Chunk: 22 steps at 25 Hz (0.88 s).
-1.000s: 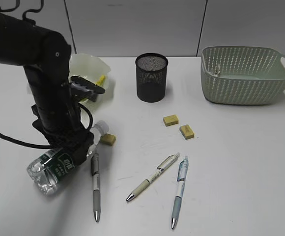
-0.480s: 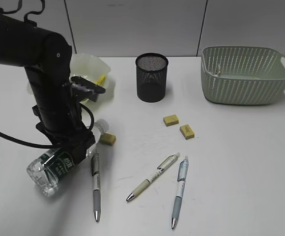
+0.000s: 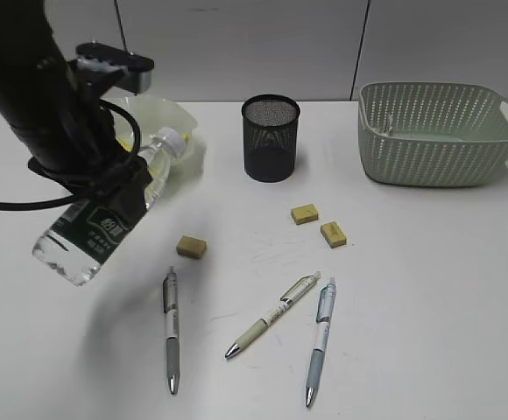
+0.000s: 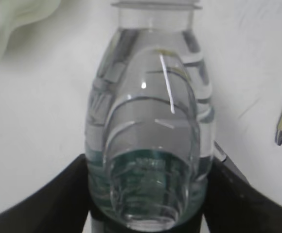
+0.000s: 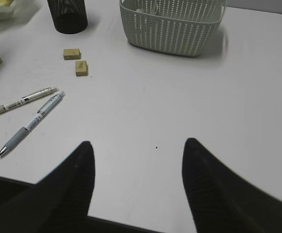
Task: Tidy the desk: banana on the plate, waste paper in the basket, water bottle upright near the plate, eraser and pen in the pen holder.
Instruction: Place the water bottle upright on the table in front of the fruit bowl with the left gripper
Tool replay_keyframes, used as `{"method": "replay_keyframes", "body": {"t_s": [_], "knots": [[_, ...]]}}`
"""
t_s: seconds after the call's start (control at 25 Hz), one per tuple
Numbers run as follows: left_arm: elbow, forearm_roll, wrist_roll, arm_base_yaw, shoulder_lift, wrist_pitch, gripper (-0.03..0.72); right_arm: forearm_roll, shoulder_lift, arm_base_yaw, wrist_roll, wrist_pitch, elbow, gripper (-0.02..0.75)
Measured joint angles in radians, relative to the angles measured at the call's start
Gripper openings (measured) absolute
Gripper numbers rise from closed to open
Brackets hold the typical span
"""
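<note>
My left gripper (image 3: 114, 188) is shut on a clear water bottle (image 3: 83, 236) with a green label, holding it tilted above the table, cap toward the pale plate (image 3: 188, 122). The bottle fills the left wrist view (image 4: 148, 121), clamped between the jaws (image 4: 148, 194). A banana (image 3: 133, 140) shows yellow on the plate behind the arm. The black mesh pen holder (image 3: 270, 137) stands at centre back. Three tan erasers (image 3: 192, 247) (image 3: 304, 213) (image 3: 333, 234) and three pens (image 3: 172, 328) (image 3: 273, 314) (image 3: 320, 339) lie on the table. My right gripper (image 5: 137, 150) is open and empty.
A pale green basket (image 3: 438, 131) stands at the back right; it also shows in the right wrist view (image 5: 172, 22). A small pale object lies inside it (image 5: 146, 7). The right wrist view also shows two pens (image 5: 31, 119) and three erasers (image 5: 72, 53).
My left gripper has lifted the water bottle off the table, nearly straight up. The eraser beside it is now uncovered.
</note>
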Motion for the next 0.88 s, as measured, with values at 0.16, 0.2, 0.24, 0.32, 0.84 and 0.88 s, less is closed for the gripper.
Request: {"method": "replay_keyframes", "body": {"t_s": [0.16, 0.2, 0.24, 0.32, 0.84, 0.88], "knots": [[0.117, 0.0, -0.033, 0.0, -0.165, -0.079, 0.489, 0.0, 0.0, 0.0, 0.0, 0.0, 0.0, 0.456], [0.156, 0.0, -0.043, 0.0, -0.215, -0.123, 0.489, 0.0, 0.0, 0.0, 0.0, 0.0, 0.0, 0.456], [0.208, 0.0, -0.055, 0.0, -0.258, -0.177, 0.489, 0.0, 0.0, 0.0, 0.0, 0.0, 0.0, 0.456], [0.329, 0.0, -0.081, 0.0, -0.363, -0.308, 0.489, 0.0, 0.0, 0.0, 0.0, 0.0, 0.0, 0.456], [1.037, -0.197, -0.126, 0.0, -0.544, -1.511, 0.489, 0.0, 0.0, 0.0, 0.0, 0.0, 0.0, 0.456], [1.049, -0.201, -0.121, 0.0, -0.513, -1.564, 0.489, 0.0, 0.0, 0.0, 0.0, 0.0, 0.0, 0.456]]}}
